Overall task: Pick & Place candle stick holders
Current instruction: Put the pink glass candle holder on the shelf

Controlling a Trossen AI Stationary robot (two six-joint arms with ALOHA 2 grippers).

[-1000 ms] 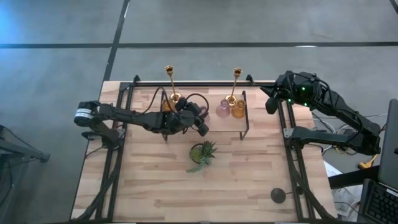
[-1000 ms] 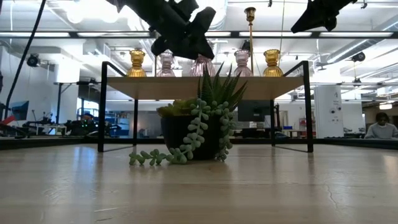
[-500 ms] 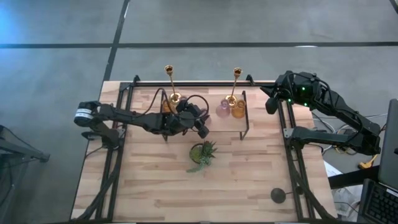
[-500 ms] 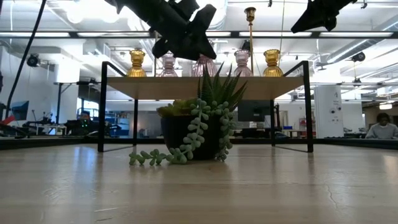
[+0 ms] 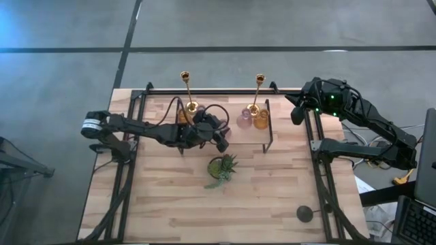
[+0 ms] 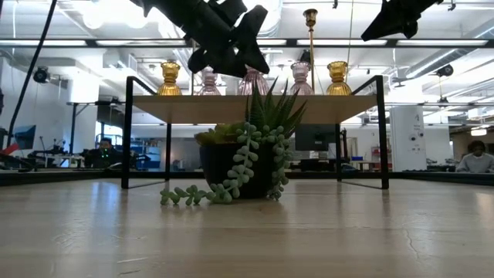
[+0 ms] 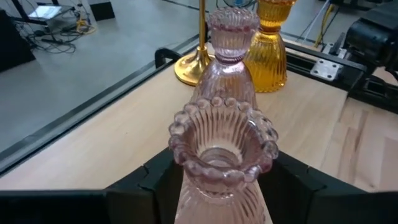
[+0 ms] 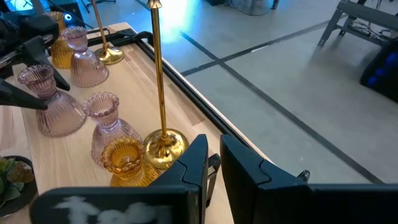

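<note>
Left tool point(image 5: 221, 141) hangs over the raised shelf point(image 6: 255, 108) with its fingers point(image 7: 305, 186) on either side of a pink holder point(image 7: 222, 163); from the wrist view they look spread slightly off the glass, though I can't be sure of a gap. That holder stands on the shelf, with another pink one point(image 7: 227, 62) just beyond it, then an amber holder point(image 7: 268, 38) and a gold stick's base point(image 7: 194, 65) near the back edge. Right tool point(image 5: 297, 114) waits high off the shelf's right end, fingers pressed together, holding nothing. Below it stand a pink holder point(image 8: 111, 129), an amber one point(image 8: 126, 163) and a gold stick point(image 8: 160, 87) close to the rim. A plant point(image 5: 222, 167) sits in front of the shelf; the front of the surface point(image 5: 204, 211) is open.
</note>
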